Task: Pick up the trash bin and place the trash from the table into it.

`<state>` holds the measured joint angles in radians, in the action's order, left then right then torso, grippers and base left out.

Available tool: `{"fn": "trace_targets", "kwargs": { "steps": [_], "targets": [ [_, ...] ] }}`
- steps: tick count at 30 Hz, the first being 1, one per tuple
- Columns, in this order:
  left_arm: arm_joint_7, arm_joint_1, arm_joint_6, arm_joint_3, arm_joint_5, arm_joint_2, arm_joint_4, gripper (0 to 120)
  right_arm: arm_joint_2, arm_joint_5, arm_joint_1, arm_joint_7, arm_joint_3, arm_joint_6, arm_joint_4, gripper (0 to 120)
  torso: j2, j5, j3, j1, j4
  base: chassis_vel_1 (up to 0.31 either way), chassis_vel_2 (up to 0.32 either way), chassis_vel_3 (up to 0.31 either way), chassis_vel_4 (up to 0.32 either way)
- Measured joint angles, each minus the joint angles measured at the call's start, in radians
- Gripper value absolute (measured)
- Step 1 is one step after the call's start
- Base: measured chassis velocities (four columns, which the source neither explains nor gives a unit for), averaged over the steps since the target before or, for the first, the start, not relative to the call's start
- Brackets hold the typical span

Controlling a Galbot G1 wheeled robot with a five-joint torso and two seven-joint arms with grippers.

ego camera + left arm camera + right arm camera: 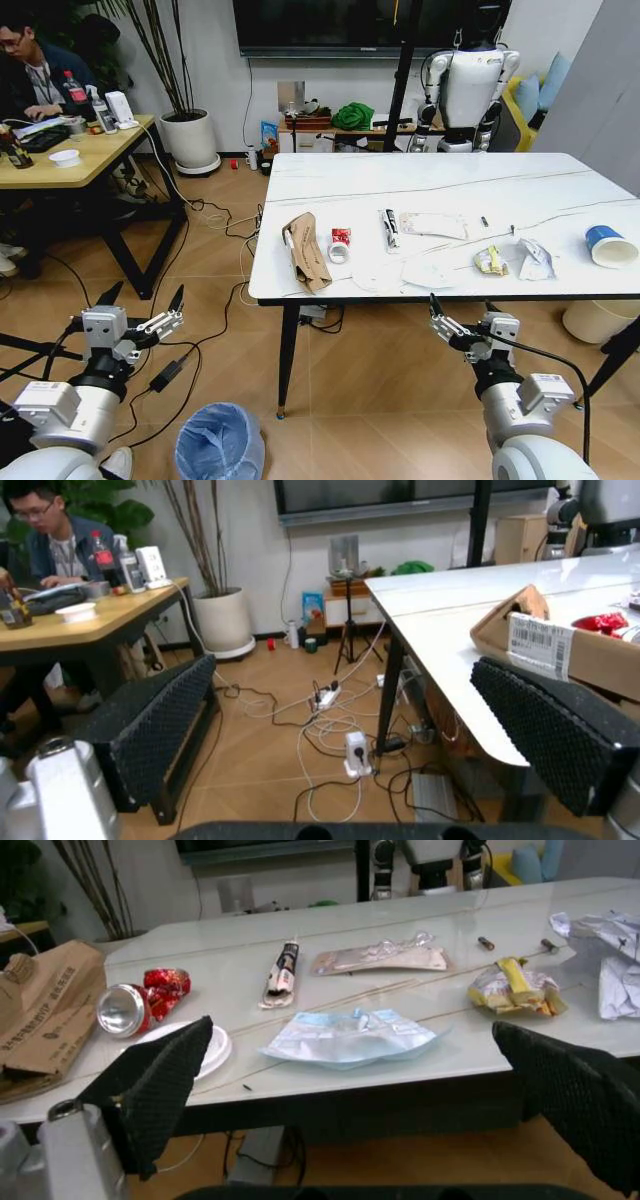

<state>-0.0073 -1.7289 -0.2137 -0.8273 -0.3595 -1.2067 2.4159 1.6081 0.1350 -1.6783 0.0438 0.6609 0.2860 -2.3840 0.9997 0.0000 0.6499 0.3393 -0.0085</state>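
An office that doubles as a robot lab: a wooden desk (pixel 85 155) with someone working, a wall screen (pixel 370 25), a potted plant (pixel 188 135), cables (pixel 335 735) across the floor, another robot (pixel 468 85) beyond the table's (pixel 560 175) far edge.

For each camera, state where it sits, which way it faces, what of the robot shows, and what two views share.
Head: high, looking down at the table, bin, both open grippers, left, right.
Left wrist: low, beside the table's edge, facing across the floor; own fingers.
Right wrist: at the table's front edge, facing across the trash; own fingers.
Shared: cardboard, in all three.
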Motion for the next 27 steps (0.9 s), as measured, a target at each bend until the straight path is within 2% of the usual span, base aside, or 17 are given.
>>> {"fn": "trace_targets", "kwargs": {
  "steps": [13, 27],
  "targets": [
    [0.001, 0.003, -0.012, 0.0, 0.004, 0.007, -0.003, 100, 0.0, -0.007, -0.001, -0.004, 0.003, -0.007, -0.005, 100, -0.004, 0.0, -0.002, -0.002, 0.0, 0.0, 0.0, 0.0, 0.0],
    [0.005, -0.001, -0.013, -0.002, 0.008, 0.004, -0.001, 100, 0.0, -0.008, -0.001, -0.003, 0.001, -0.008, -0.004, 100, -0.073, 0.0, -0.04, -0.033, -0.0001, 0.0, 0.0, 0.0, 0.0]
  ]
}}
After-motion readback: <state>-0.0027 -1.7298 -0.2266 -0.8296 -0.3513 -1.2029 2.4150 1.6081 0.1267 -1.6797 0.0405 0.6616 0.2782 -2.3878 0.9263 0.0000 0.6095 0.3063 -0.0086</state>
